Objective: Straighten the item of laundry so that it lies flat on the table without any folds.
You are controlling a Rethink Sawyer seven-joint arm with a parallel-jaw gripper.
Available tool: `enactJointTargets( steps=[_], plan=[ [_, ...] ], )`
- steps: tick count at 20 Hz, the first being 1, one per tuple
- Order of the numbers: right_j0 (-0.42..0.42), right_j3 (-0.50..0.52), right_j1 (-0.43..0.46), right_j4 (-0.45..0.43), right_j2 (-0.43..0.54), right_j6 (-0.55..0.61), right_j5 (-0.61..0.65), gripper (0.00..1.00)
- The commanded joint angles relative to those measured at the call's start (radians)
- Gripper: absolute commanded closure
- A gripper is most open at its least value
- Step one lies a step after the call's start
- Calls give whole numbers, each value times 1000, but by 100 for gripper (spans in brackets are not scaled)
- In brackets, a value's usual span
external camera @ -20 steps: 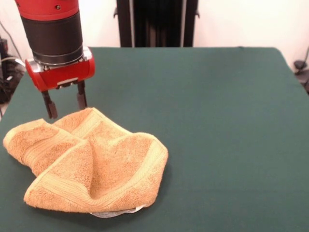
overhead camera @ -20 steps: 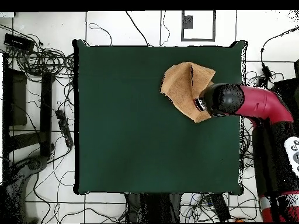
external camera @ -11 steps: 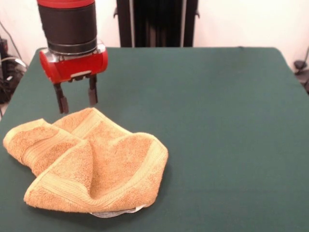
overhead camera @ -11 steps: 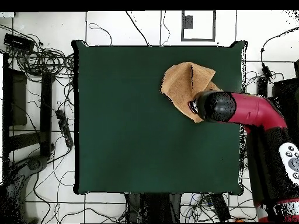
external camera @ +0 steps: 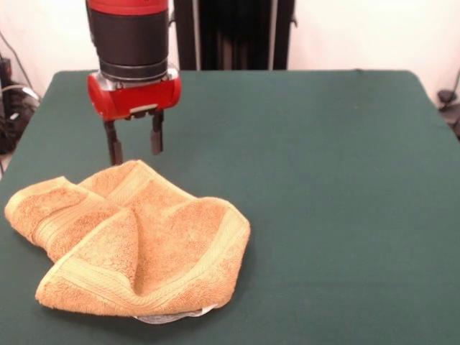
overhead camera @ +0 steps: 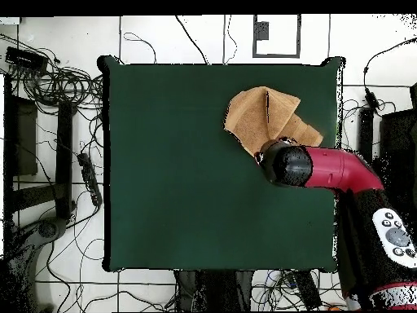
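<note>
The item of laundry [external camera: 136,241] is an orange-tan terry towel, crumpled and folded over itself at the front left of the table [external camera: 323,180]. A bit of white label peeks out under its near edge. In the overhead view the towel [overhead camera: 265,118] lies near the table's [overhead camera: 179,179] upper right. My gripper [external camera: 134,149] hangs open just above and behind the towel's far corner, its two dark fingers [external camera: 113,150] apart with nothing between them. From above, the arm's wrist [overhead camera: 285,163] covers the gripper and the towel's nearest corner.
Cables and equipment [overhead camera: 49,122] lie on the floor around the table. The table's left edge [external camera: 21,136] runs close to the towel. Green tabletop stretches to the right of the towel in the front view.
My gripper has moved to the right in the front view, along the towel's far edge. It stays open. The towel has not moved.
</note>
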Motion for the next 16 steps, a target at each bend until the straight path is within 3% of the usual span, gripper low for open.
enactJointTargets(
  steps=[1, 4, 9, 16],
  plan=[
    [31, 147, 82, -34, -3, 163, -105, 0],
    [32, 161, 108, -51, -5, 153, -145, 0],
    [94, 179, 138, 56, -131, 401, -206, 0],
    [89, 198, 182, 122, -174, 417, -304, 0]
  ],
)
